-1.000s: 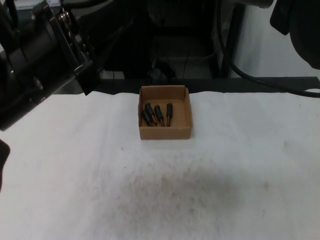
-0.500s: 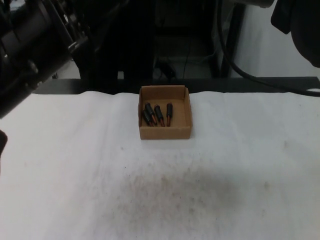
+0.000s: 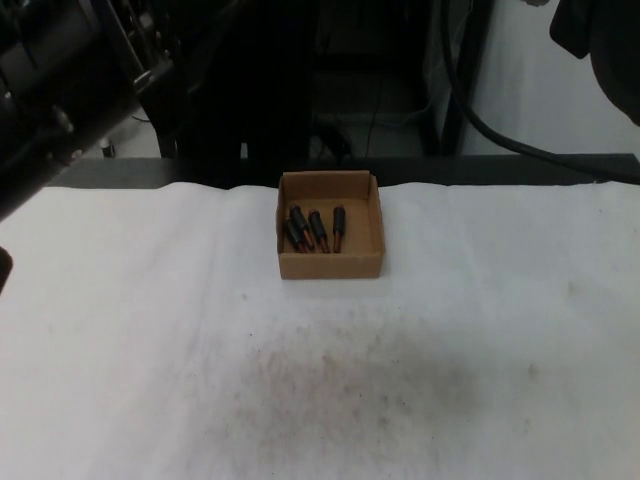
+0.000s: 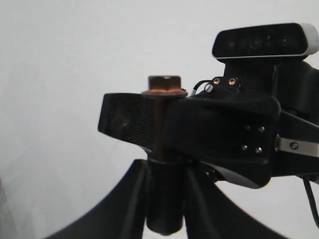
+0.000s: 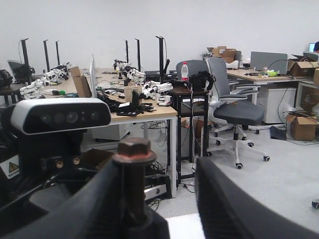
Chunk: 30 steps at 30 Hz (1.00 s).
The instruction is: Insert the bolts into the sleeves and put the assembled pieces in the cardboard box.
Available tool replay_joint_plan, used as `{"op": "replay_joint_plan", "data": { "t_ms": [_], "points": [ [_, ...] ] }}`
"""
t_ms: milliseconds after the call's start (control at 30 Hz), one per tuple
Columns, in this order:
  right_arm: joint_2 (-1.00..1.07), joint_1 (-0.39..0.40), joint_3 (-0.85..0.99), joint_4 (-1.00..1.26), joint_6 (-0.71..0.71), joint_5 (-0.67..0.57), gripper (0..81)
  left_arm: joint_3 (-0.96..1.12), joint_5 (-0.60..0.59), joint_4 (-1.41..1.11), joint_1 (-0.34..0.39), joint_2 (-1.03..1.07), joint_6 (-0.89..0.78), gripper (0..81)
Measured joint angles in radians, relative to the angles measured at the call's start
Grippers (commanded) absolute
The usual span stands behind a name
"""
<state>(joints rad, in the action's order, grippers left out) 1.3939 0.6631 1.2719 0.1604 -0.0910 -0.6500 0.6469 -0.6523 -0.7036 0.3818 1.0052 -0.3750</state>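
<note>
Closest to me, my left gripper (image 4: 165, 174) is clamped narrow around a black sleeve (image 4: 164, 204), one finger on each side. A bolt (image 4: 160, 122) stands out of the sleeve's open end, its flanged hex head at the top. A stretch of bare shank shows between head and sleeve, so I judge the bolt is only part-way home. The long axis of the pair stands upright, crosswise to the left fingers, and the right gripper (image 5: 158, 174) comes at it from the side. In the right wrist view that gripper's jaws stand well apart: the bolt sits close against one finger with open air between it and the other, so I read it as gripping nothing. I take it the two tools meet well above the bench. Far below, on the white cloth (image 3: 320, 400), the cardboard box (image 3: 330, 266) sits midway across, toward the far edge. Four assembled pieces (image 3: 312, 230), as far as I can tell, lie in it roughly side by side. The coming move turns on this: the box lies down and away from the held piece, and the left arm has it. Once the bolt is seated, that arm must bring it down over the box.
</note>
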Motion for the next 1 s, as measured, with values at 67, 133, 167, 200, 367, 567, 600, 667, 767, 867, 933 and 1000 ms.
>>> {"op": "replay_joint_plan", "data": {
  "t_ms": [67, 133, 167, 200, 367, 567, 600, 667, 767, 867, 933, 1000],
  "points": [
    [0.0, 0.0, 0.0, 0.0, 0.0, 0.0, 43.8, 0.0, 0.0, 0.0, 0.0, 0.0, 0.0, 0.2],
    [0.0, 0.0, 0.0, 0.003, 0.0, 0.0, 43.8, 0.0, 0.0, 0.0, 0.0, 0.0, 0.0, 0.2],
    [0.0, 0.0, 0.0, 0.003, 0.0, 0.0, 43.8, 0.0, 0.0, 0.0, 0.0, 0.0, 0.0, 0.2],
    [0.0, 0.0, 0.0, 0.003, 0.0, 0.0, 43.8, 0.0, 0.0, 0.0, 0.0, 0.0, 0.0, 0.2],
    [0.0, 0.0, 0.0, 0.004, 0.0, 0.0, 43.8, 0.0, 0.0, 0.0, 0.0, 0.0, 0.0, 0.2],
    [0.0, 0.0, 0.0, 0.004, 0.0, 0.0, 43.8, 0.0, 0.0, 0.0, 0.0, 0.0, 0.0, 0.2],
    [0.0, 0.0, 0.0, 0.004, 0.0, 0.0, 43.8, 0.0, 0.0, 0.0, 0.0, 0.0, -0.002, 0.2],
    [0.0, 0.0, 0.0, 0.004, 0.0, 0.0, 43.8, 0.0, 0.0, 0.0, 0.0, 0.0, -0.002, 0.2],
    [0.0, 0.0, 0.0, 0.004, -0.004, 0.0, 43.8, 0.0, -0.009, 0.0, -0.012, 0.0, -0.005, 0.2],
    [0.0, 0.0, 0.0, 0.004, -0.003, 0.0, 43.8, 0.0, -0.018, 0.0, -0.022, 0.0, -0.01, 0.2],
    [0.0, 0.0, 0.0, 0.004, -0.005, 0.005, 43.8, 0.002, -0.023, 0.0, -0.025, 0.0, -0.012, 0.2],
    [0.0, -0.002, 0.0, 0.004, -0.006, 0.015, 43.8, 0.002, -0.023, 0.0, -0.026, 0.0, -0.012, 0.2]
  ]
}}
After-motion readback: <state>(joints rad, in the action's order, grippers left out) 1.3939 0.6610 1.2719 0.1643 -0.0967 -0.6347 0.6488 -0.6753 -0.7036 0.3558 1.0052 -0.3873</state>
